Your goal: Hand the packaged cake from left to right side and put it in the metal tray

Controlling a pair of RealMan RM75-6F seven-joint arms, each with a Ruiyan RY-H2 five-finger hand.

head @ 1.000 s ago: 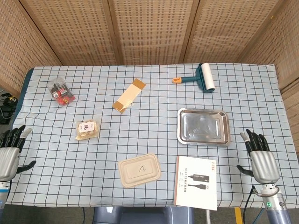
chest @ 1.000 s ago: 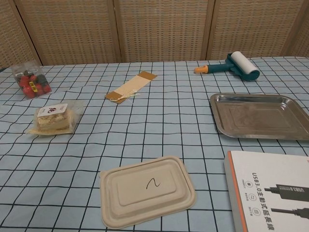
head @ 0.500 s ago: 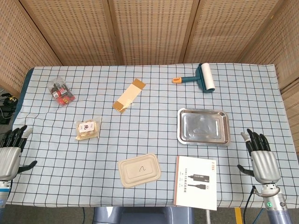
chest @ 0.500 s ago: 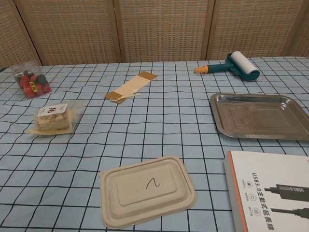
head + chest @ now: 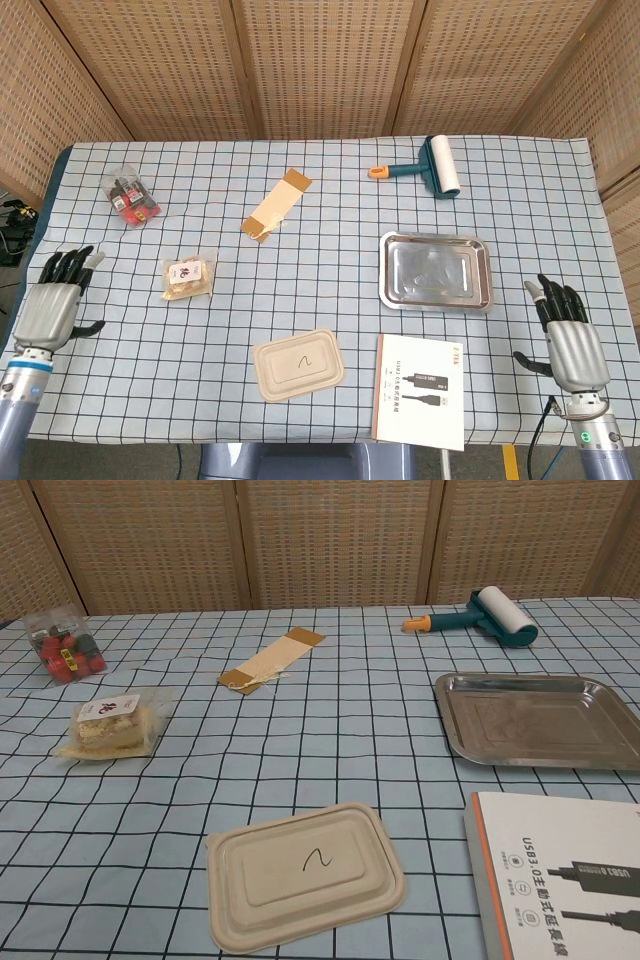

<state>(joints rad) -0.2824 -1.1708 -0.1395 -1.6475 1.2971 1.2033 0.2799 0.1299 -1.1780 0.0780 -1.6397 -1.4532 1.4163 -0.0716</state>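
Both robot hands, left [image 5: 55,298] and right [image 5: 570,335], hover spread and holding nothing, the packaged cake [image 5: 188,277] lying just right of the left one, the bare metal tray [image 5: 436,271] up-left of the right.

Bright even light, soft shadows, sharp

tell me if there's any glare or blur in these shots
Head view: sharp and evenly lit; the tray shows mild reflections, and the robot hands are crisp. Chest view: soft shadows, a pale sheen on the tray, and the box is cut off at the frame edge.
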